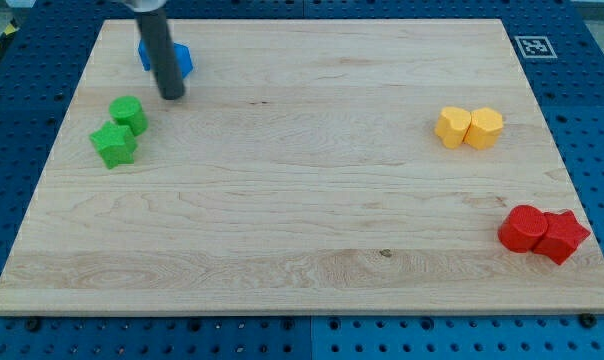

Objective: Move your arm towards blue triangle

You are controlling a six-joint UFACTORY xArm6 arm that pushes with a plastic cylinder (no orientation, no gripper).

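Rod (160, 48) is coming down from the view's top at the board's far left corner, dark and straight, and my tip (172, 97) is resting on the wooden board (302, 200). There are no jaws on this arm, so nothing is being opened, closed or held; the rod is simply ending in that blunt tip.

The blue triangle (183, 59) is sitting just above my tip, toward the view's top, and the rod is crossing in front of it, hiding much of its middle. Blue is showing on both sides of the rod, more on the view's right. Whether my tip is actually touching the block I cannot tell; it is lying right beside its lower edge.

Below my tip and to the view's left, a green cylinder-like block (129, 113) is standing near it, with a green star-like block (113, 144) touching it lower down.

Well apart from my tip, toward the view's right, a yellow heart-like block (452, 127) and a yellow hexagon-like block (484, 128) are sitting pressed together. Farther still, toward the view's bottom right, a red round block (523, 229) and a red blocky piece (562, 236) are lying side by side, touching.
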